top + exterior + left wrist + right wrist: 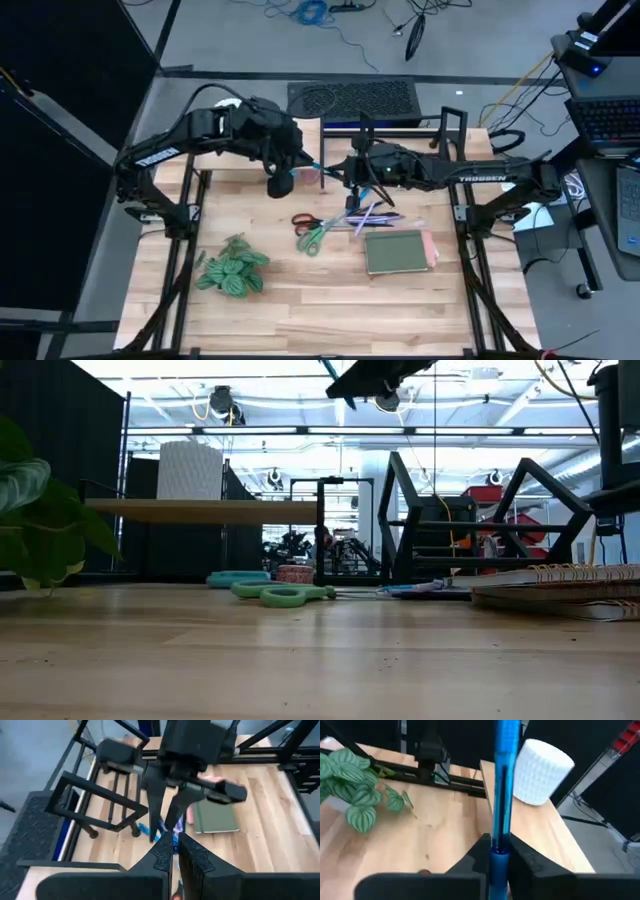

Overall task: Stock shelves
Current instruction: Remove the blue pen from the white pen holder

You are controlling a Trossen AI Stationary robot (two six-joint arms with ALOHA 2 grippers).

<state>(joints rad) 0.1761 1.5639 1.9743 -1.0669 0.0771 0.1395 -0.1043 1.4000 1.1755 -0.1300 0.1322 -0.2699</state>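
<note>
While the right gripper (499,851) pinches a blue pen (503,785) upright between its 2 fingers, it hangs over the back middle of the table (330,300), just in front of the black wire rack (400,125). The left gripper (172,851) hovers close by, above the inner end of the pale-wood riser shelf (200,510), its 2 fingers pressed nearly together with the other end of the pen between them. The riser shelf stands at the back left of the table and carries a white ribbed cylinder (540,770) on its top. The black wire rack stands beside it at the back right, its slanted dividers showing in the low view. On the table in front of the rack lie green-handled scissors (315,238), a loose bunch of pens (368,216) and a green notebook (397,251). A potted plant (232,268) with striped leaves sits toward the front left.
</note>
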